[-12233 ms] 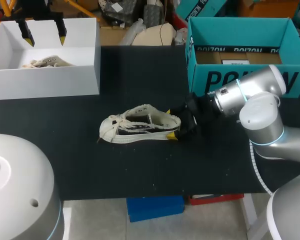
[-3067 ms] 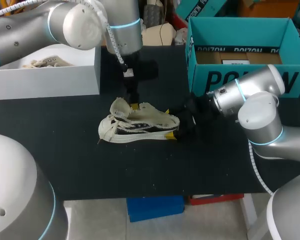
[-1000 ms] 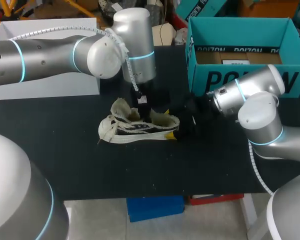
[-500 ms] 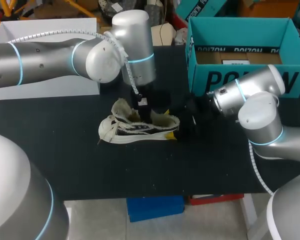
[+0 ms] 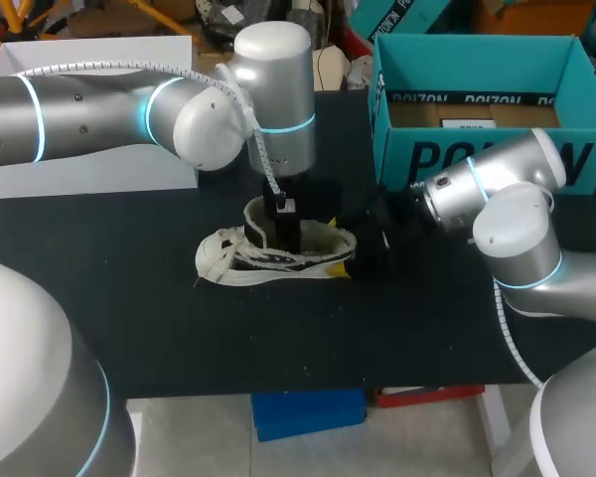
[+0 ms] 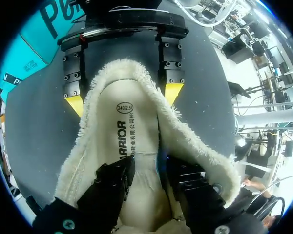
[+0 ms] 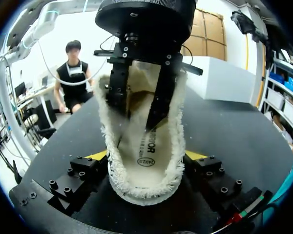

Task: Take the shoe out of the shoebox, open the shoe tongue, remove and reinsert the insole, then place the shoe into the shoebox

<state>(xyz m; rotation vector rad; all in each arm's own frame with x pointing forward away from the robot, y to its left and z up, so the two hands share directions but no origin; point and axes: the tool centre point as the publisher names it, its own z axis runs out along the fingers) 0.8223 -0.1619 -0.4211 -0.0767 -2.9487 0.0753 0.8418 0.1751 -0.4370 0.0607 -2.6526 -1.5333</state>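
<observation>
**Heel clamped, insole removal seemingly in hand**

Head view: the cream canvas low-top shoe [image 5: 236, 266] rests on its sole on the black table [image 5: 179, 328], outside the teal cardboard shoebox [image 5: 392, 134]. The right gripper [image 5: 350, 250] clasps its heel from both sides, probably to steady it. Left wrist view: the left gripper [image 6: 147, 168] is down inside the shoe, on the pale printed insole [image 6: 132, 126]; whether it has hold cannot be told. Right wrist view: both yellow tips [image 7: 96, 156] press the heel.
</observation>
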